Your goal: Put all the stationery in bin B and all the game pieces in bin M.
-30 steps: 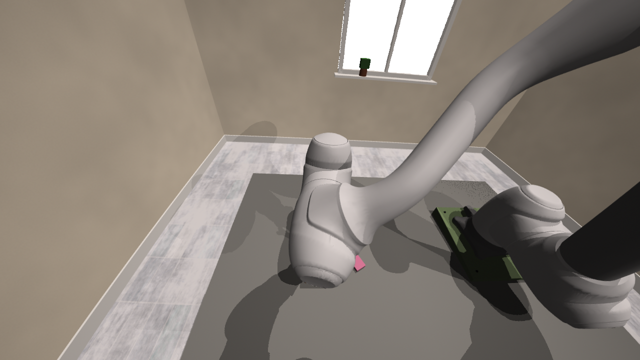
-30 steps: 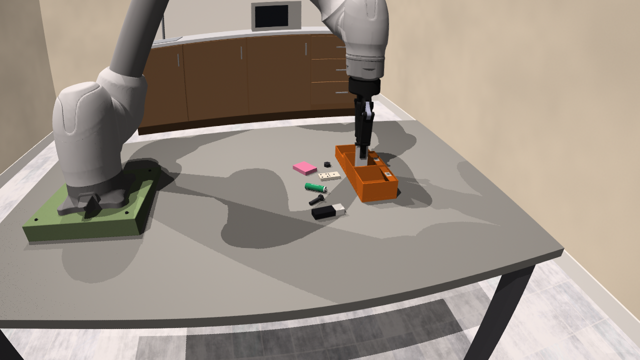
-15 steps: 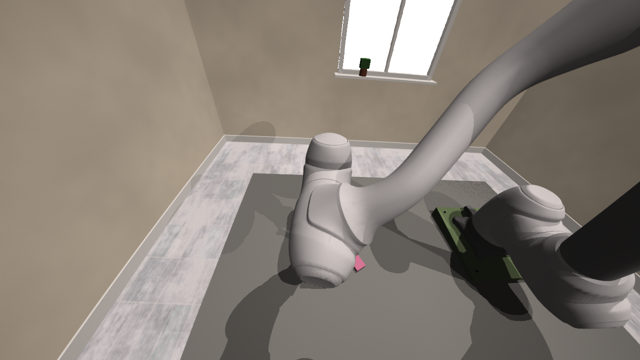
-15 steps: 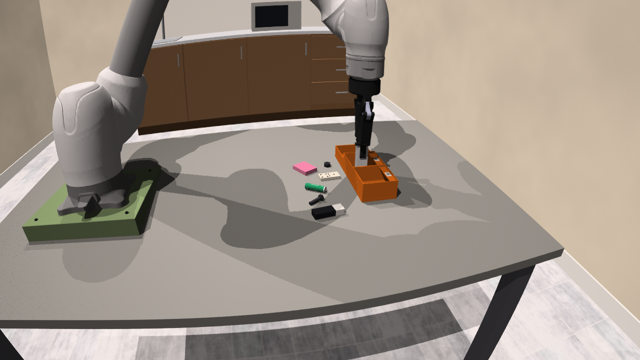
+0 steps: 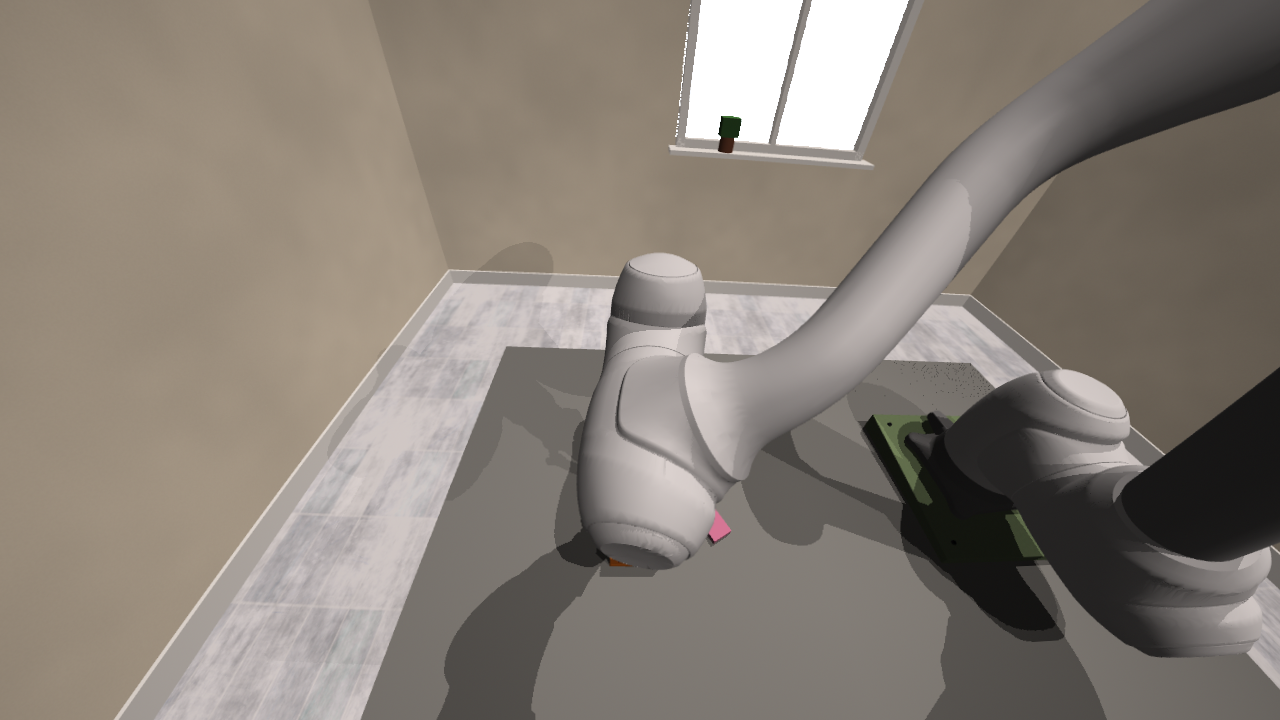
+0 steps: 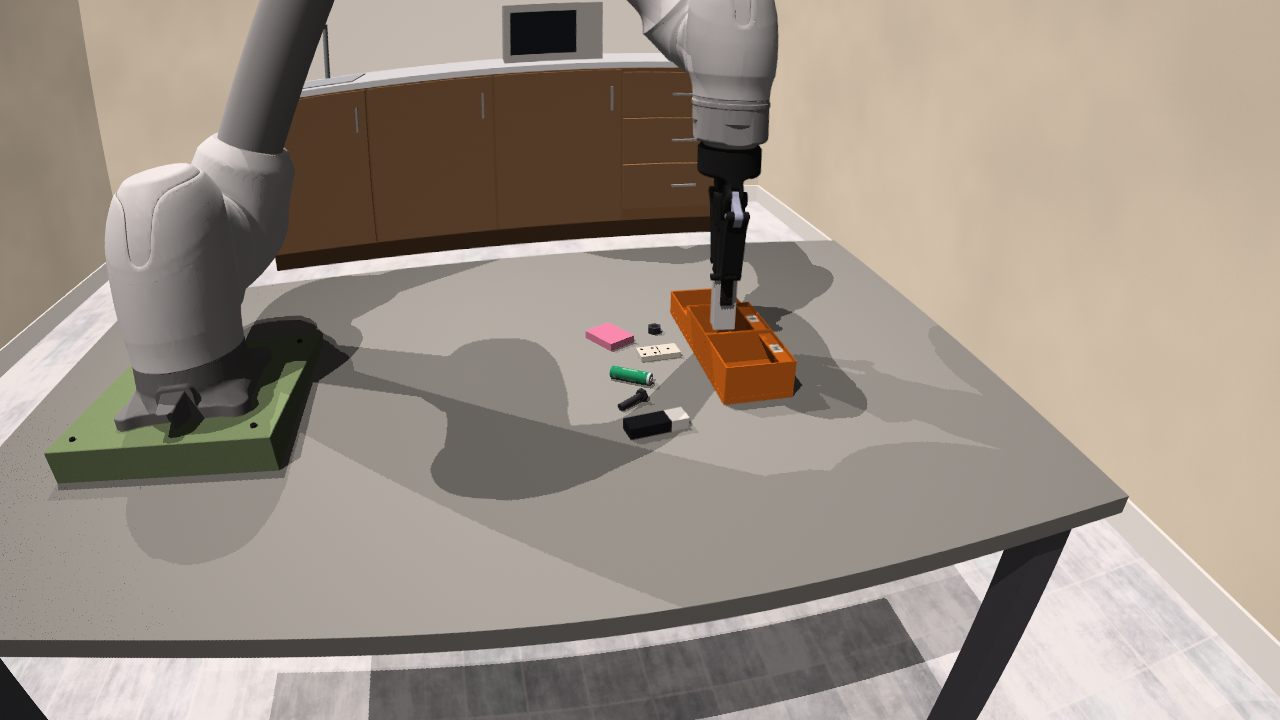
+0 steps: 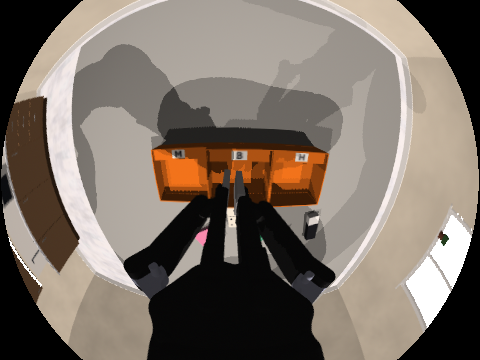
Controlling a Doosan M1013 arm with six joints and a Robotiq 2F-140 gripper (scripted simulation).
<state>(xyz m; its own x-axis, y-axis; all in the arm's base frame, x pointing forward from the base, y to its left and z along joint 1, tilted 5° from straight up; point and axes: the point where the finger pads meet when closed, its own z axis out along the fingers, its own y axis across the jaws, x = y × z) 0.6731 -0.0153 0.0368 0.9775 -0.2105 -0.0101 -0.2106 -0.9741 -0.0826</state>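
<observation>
In the wrist view, your closed, empty gripper [image 6: 724, 317] [image 7: 232, 179] leaves the domino [image 6: 657, 351] [image 7: 231, 220] at six o'clock and probable-stationery pink block [image 5: 718, 526] [image 6: 609, 336] [image 7: 202, 236] at seven, both unbinned.

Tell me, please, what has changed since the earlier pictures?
The pincer and the arm's wrist have risen slightly above the orange bins; a bit of orange now shows in the top view. No grasp or release is visible. The bins and the things on the table stayed put.
</observation>
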